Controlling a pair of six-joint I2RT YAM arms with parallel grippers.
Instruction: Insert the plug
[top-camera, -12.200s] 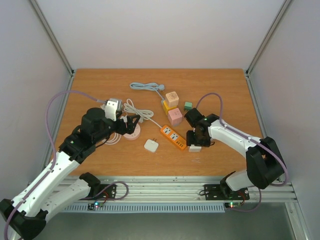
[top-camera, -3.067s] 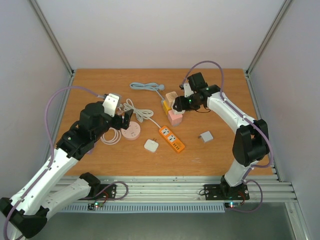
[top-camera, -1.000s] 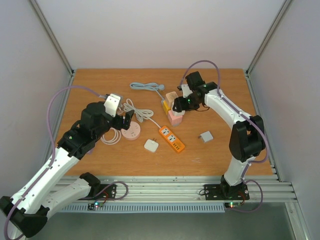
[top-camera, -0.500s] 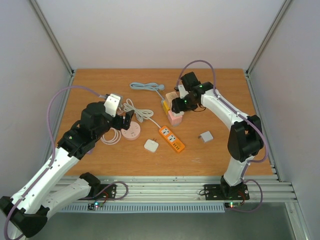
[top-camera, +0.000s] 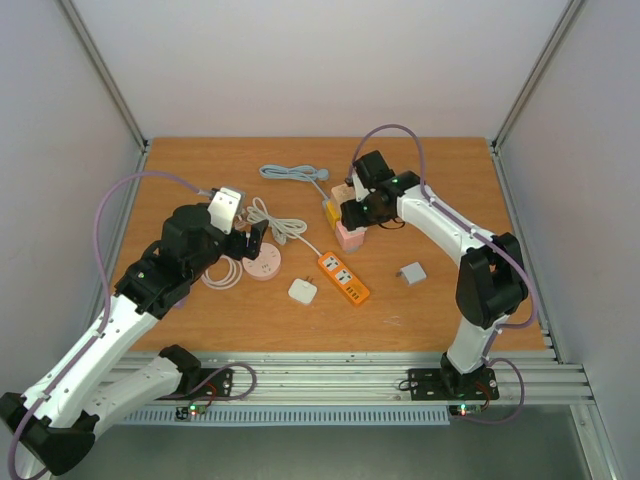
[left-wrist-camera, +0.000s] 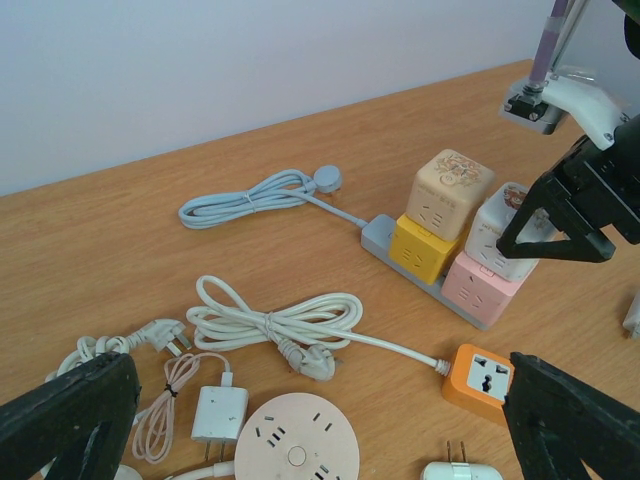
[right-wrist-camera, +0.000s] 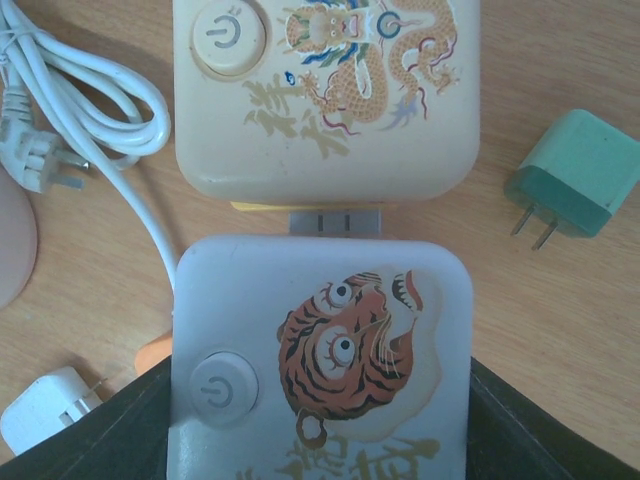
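R arm reaches to the upper centre of the overhead view. The right gripper (right-wrist-camera: 320, 440) is clamped on the tiger cube (right-wrist-camera: 320, 340), a white module w/ a tiger print and a round power button. Its dark fingers (right-wrist-camera: 90, 440) press the cube's L and R sides at the bottom corners of the R-wrist view.

In the L-wrist view, centre right, the tiger cube sits directly over the pink cube (left-wrist-camera: 485, 288). Whether it is fully seated can't be told. The pink cube is at the lower-right end of a grey base rail (left-wrist-camera: 378, 232). The rail also carries a yellow cube (left-wrist-camera: 425, 245) w/ a beige dragon cube (left-wrist-camera: 452, 180) stacked on top, just beside the tiger cube.

A green adapter (right-wrist-camera: 580, 185) lies at the right edge of the R-wrist view, prongs toward lower left, apart from the cubes.

The left gripper (left-wrist-camera: 320, 400) has its fingers (left-wrist-camera: 60, 420) spread wide w/ nothing between them, left of centre in the overhead view. A round pink socket (left-wrist-camera: 295, 450) lies at bottom centre of its wrist view, near the gripper.

Other items on the wooden table (top-camera: 200, 170):
- a white coiled cable (left-wrist-camera: 275, 320), centre
- a grey cable (left-wrist-camera: 262, 195), upper centre
- a small white charger (left-wrist-camera: 220, 412), lower left
- an orange power strip (left-wrist-camera: 480, 372), lower right

Overhead, a white square adapter (top-camera: 303, 291) lies just left of the orange strip. A grey adapter (top-camera: 411, 273) lies to the strip's right, apart from it.
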